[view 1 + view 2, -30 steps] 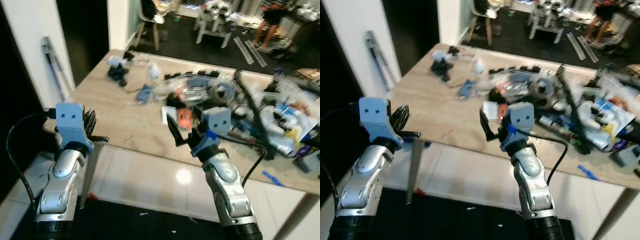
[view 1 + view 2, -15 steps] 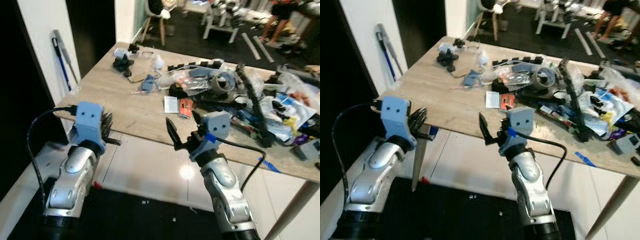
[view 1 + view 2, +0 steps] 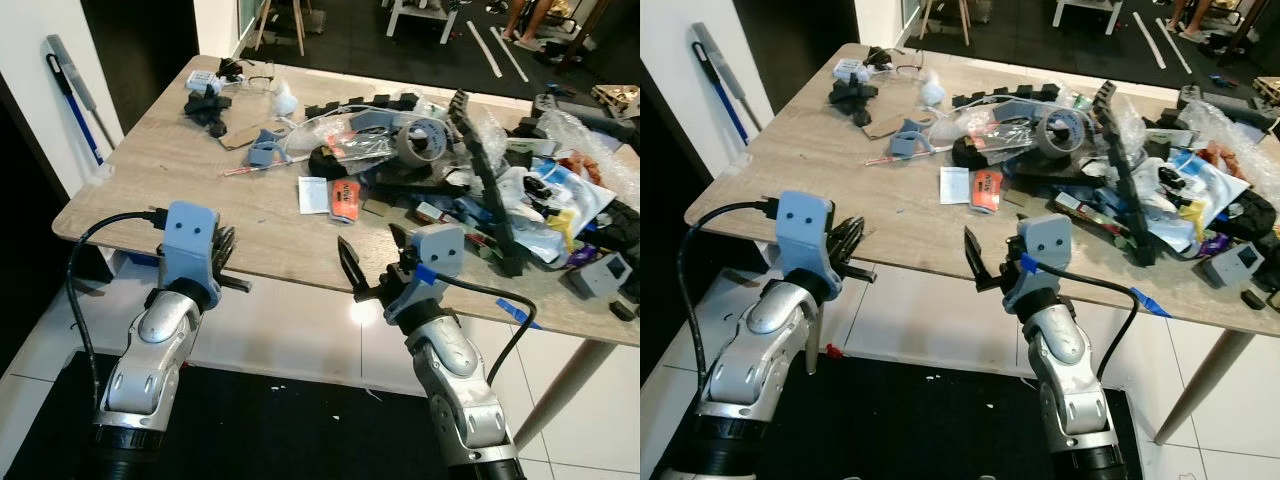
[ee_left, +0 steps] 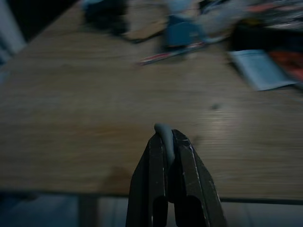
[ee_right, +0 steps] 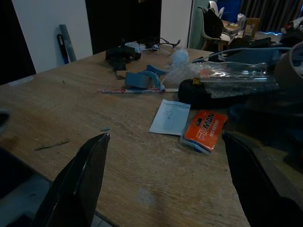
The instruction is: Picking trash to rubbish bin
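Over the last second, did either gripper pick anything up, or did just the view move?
Mostly the view shifted: the camera now looks down on more of the table and the floor in front of it. The right gripper stays open and empty at the near edge, facing the orange packet and white leaflet. The left gripper stays shut. Nothing on the table was taken or moved.

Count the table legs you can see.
2. One table leg slants down under the table's near right corner; another table leg shows under the near left edge, behind the left arm. The far legs may be hidden.
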Controlling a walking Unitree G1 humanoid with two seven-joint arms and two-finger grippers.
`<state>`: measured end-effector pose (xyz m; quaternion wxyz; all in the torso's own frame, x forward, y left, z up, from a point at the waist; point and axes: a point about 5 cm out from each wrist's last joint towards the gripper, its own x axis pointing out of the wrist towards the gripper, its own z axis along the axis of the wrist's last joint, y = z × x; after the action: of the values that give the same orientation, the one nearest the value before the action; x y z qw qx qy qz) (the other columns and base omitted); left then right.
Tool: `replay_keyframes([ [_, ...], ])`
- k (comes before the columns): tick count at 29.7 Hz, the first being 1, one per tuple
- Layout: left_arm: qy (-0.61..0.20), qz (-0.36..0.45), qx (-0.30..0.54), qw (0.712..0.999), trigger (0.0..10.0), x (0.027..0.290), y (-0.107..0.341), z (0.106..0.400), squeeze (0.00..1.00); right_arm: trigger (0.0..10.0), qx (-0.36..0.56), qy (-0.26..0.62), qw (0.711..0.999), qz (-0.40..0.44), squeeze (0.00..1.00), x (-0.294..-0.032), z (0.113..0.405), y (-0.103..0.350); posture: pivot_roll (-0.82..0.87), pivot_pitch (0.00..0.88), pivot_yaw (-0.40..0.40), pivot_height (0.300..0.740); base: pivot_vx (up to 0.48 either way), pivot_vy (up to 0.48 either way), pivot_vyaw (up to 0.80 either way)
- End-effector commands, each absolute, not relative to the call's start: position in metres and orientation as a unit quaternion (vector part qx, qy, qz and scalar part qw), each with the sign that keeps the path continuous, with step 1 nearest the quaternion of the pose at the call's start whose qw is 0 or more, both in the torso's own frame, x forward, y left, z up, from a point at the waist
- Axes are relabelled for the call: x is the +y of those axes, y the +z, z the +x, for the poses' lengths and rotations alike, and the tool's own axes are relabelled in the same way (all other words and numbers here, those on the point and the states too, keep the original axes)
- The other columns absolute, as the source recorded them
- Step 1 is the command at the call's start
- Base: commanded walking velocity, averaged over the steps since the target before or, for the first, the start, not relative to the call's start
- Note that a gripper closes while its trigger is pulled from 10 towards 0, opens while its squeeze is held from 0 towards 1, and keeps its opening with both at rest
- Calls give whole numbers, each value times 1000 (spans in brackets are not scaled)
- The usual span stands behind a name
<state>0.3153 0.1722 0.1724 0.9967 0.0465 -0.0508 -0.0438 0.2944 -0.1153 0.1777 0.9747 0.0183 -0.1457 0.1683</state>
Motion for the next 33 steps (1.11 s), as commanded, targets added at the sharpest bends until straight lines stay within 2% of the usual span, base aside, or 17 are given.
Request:
replay_keyframes([
  [1,-20,35,-56,998,10000,177,169,310,0,10000,-147,171,974,9,0,-117,293,177,-47,147,-72,740,0,0,0],
  [4,1,-6,-54,999,10000,184,168,308,0,10000,-151,178,972,-2,0,-116,293,178,-57,149,-83,740,0,0,0],
  [12,40,3,-65,997,10000,190,173,311,0,10000,-146,186,972,-4,0,-118,300,177,-19,134,-93,740,0,0,0],
  [33,29,43,-57,997,10000,192,170,311,0,10000,-145,185,972,16,0,-114,297,175,-18,119,-91,740,0,0,0],
])
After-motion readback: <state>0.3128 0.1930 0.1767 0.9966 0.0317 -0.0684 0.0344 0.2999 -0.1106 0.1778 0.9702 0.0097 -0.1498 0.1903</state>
